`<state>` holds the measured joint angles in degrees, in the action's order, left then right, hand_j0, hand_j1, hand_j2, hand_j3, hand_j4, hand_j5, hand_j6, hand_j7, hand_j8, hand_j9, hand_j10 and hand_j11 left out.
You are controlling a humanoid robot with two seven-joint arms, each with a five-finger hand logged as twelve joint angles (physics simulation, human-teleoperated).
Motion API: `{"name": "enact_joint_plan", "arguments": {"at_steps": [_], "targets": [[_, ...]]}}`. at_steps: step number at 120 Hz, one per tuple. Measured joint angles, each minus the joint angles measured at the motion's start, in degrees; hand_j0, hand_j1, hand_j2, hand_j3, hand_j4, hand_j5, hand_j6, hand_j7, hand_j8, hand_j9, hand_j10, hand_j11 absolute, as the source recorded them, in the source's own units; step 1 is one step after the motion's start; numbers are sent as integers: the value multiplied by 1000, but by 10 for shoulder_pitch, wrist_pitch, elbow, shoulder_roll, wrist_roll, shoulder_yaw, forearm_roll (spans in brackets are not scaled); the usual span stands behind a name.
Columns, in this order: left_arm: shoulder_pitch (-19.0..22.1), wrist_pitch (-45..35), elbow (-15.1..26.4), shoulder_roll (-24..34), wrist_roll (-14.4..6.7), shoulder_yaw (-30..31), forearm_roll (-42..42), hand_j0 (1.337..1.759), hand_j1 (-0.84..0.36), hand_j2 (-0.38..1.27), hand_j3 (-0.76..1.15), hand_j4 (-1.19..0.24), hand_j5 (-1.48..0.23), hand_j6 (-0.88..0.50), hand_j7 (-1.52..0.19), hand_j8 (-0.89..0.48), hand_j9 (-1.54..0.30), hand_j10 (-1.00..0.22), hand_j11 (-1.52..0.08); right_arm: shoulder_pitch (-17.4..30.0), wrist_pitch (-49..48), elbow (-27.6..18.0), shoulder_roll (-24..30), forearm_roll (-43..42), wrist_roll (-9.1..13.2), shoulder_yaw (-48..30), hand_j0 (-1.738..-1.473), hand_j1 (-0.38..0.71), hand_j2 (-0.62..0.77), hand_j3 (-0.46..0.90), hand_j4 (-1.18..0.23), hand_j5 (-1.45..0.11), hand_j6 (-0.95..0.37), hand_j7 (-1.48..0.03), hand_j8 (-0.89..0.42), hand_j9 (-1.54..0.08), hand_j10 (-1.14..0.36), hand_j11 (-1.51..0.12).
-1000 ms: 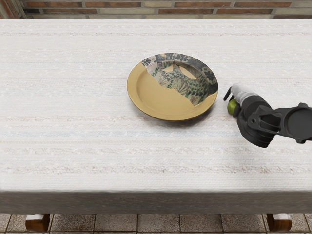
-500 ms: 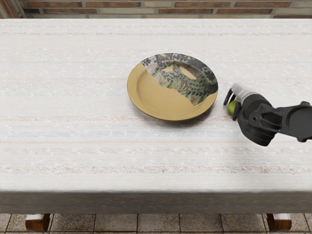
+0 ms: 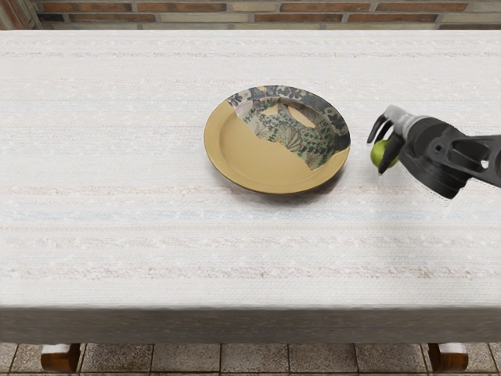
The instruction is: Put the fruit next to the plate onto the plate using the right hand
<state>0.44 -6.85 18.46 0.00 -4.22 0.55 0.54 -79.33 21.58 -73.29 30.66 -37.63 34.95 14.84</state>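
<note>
White woven cloth is covering the table, and the mustard plate, half patterned with leaves, is lying on it and holding nothing. Just right of the plate, the right hand is curling its dark fingers closely round the small green fruit. Hand and fruit are both sitting farther up the picture than half a second ago, suggesting the fruit is coming off the cloth. The carry leftward to the plate is still waiting.

Home dining setting, brick wall, tiled floor, clothed table
</note>
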Motion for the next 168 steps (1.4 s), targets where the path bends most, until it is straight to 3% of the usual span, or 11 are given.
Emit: {"name": "enact_joint_plan", "arguments": {"at_steps": [14,35,48,81,100,168], "targets": [[0,0,0,0,0,0,0,1658,349,0,0,0,0,0,0,0,0,0,0,-14,-30,-1,13,1,0,-19,-1651,166,258,0,-787,-1149,-501,-1073,-408,-1118,-599,-1120],[0,0,0,0,0,0,0,1658,349,0,0,0,0,0,0,0,0,0,0,-33,-60,-5,21,1,0,-56,-1654,235,445,1,-790,-1155,-480,-1078,-404,-1130,-587,-1131],[0,0,0,0,0,0,0,1658,349,0,0,0,0,0,0,0,0,0,0,-37,-70,-8,17,1,0,-78,-1655,253,452,1,-788,-1164,-462,-1080,-381,-1139,-567,-1137],[0,0,0,0,0,0,0,1658,349,0,0,0,0,0,0,0,0,0,0,-39,-78,-20,-22,2,0,-129,-1656,275,474,0,-790,-1179,-456,-1085,-355,-1146,-541,-1140],[0,0,0,0,0,0,0,1658,349,0,0,0,0,0,0,0,0,0,0,-37,-74,-18,-49,-1,1,-143,-1657,340,576,1,-801,-1172,-502,-1091,-322,-1139,-516,-1128],[0,0,0,0,0,0,0,1658,349,0,0,0,0,0,0,0,0,0,0,20,-49,3,-91,-26,1,-141,-1658,335,566,1,-810,-1171,-515,-1097,-366,-1134,-577,-1130]]}}
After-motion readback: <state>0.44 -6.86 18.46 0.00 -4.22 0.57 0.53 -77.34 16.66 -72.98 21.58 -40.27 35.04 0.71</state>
